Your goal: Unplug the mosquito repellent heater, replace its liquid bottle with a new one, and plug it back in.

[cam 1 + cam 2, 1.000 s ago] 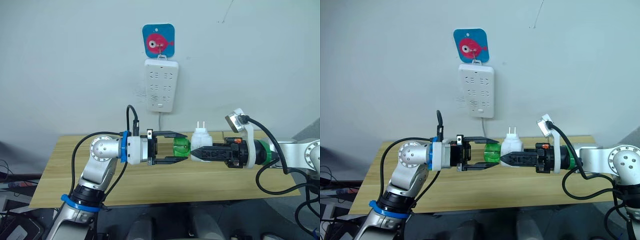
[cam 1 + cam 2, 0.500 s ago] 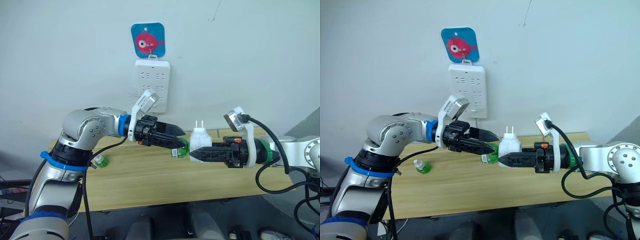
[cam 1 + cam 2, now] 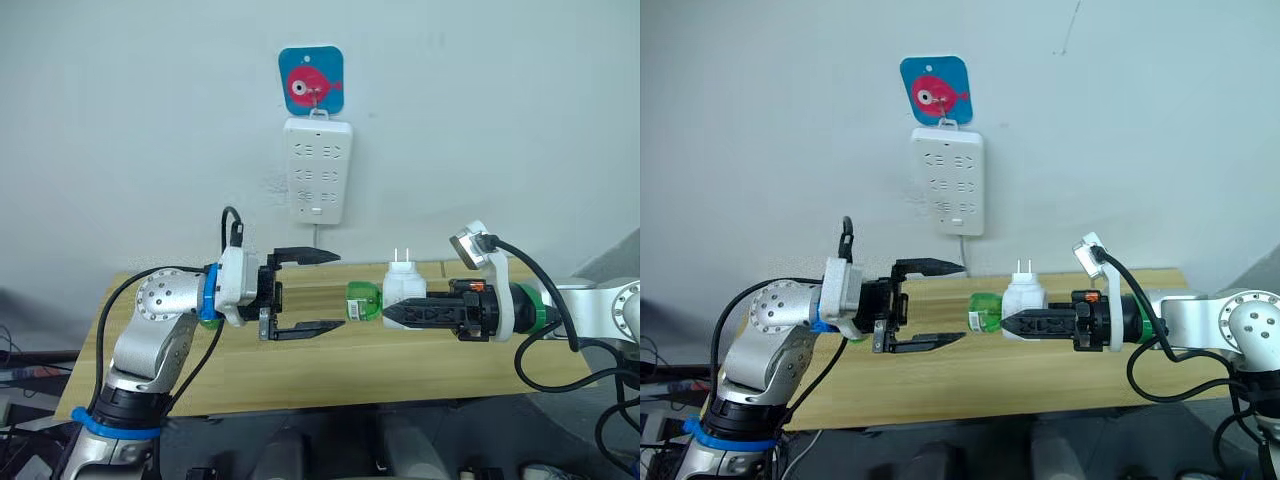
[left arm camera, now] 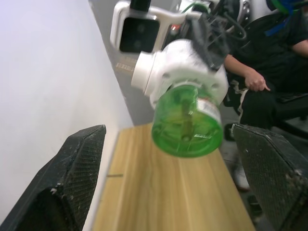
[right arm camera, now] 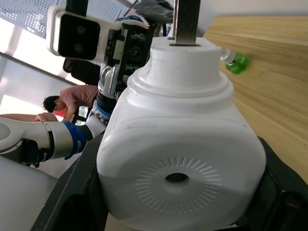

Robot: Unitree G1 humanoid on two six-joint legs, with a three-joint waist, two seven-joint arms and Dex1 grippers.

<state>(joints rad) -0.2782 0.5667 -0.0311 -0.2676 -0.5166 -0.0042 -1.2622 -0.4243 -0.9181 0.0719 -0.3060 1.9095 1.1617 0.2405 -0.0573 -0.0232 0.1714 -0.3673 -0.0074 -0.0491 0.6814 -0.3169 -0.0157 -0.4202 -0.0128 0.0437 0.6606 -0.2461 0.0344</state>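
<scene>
Your right gripper (image 3: 388,314) is clenched on the one mosquito repellent heater (image 3: 404,289), held above the wooden table (image 3: 330,368) with its two prongs pointing up. One liquid bottle (image 3: 362,301) sits in the heater's socket, sticking out sideways toward your left gripper (image 3: 318,292), whose jaws are spread wide and empty, just beside the bottle without touching. A second green bottle, the new one (image 5: 236,62), stands on the table (white cap on). One power strip (image 3: 318,170) hangs on the wall
</scene>
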